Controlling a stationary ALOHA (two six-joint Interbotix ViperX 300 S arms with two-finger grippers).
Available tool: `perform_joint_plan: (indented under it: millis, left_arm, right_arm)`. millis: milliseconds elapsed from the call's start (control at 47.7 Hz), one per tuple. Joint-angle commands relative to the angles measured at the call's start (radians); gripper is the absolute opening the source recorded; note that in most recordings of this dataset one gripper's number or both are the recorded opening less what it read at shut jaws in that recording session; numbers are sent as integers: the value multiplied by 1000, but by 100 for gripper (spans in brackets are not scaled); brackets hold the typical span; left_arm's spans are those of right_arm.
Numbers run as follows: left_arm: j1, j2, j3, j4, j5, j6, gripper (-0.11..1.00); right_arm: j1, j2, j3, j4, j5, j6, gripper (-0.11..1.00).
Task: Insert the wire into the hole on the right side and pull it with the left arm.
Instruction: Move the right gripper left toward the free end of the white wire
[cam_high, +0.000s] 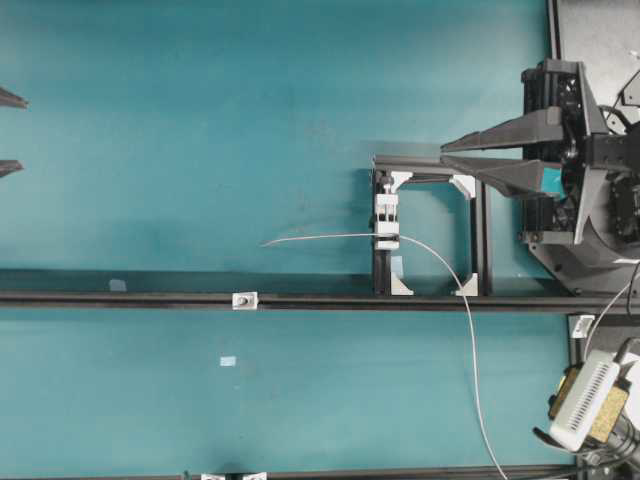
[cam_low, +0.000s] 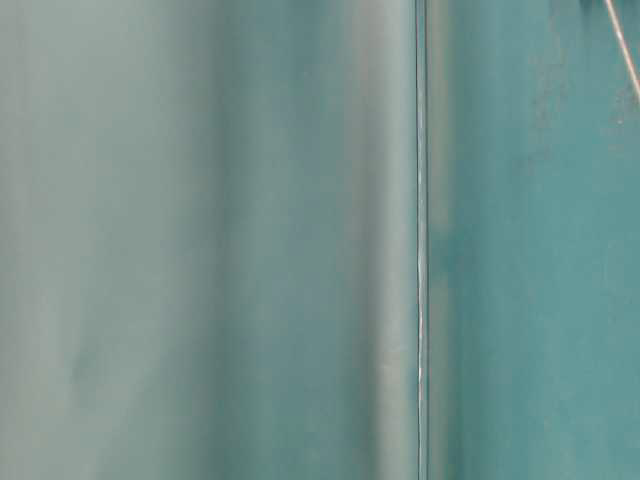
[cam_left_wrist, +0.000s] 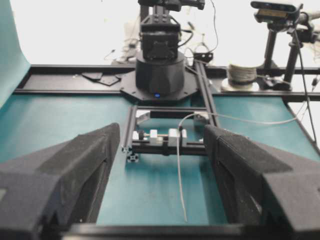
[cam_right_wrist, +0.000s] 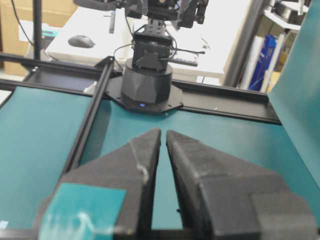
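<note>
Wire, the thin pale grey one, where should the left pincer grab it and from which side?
Grip the free tail of the thin pale grey wire, left of the small white block it passes through. That stretch is nearly straight and points toward the open left pincer, so probably come from the left, straddling it.

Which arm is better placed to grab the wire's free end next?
Probably left. The wire already passes through the white block, and its free end lies toward the left gripper, lined up between its open fingers. The right gripper sits behind the frame.
</note>
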Motion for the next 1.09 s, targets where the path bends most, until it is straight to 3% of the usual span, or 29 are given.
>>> perform_joint_plan:
  millis: [0,42,147,252,504,629,839,1070]
  left_arm:
    - [0,12,11,-34,-12,-9,24]
    - [-2,17,20,-34,-12,-12,22]
    - [-2,28,38,-34,-25,-18,2]
    - [-2,41,54,-32,-48,-17,-8]
    - [-2,115,72,-34,-57,-20,-7]
    - [0,170,67,-32,-67,-18,8]
    - [-2,201,87,-32,-121,-18,55]
    - [0,264,121,-35,-160,-20,55]
  right_arm:
    - [9,14,14,2,-5,14,24]
    - [11,18,25,5,-3,17,22]
    - [9,37,46,6,-11,48,3]
    - [9,49,58,6,-14,94,-2]
    - [9,80,87,8,-15,156,-1]
    - [11,100,97,6,-17,173,16]
    - [11,135,107,6,-26,187,74]
    - [9,206,109,8,-32,204,75]
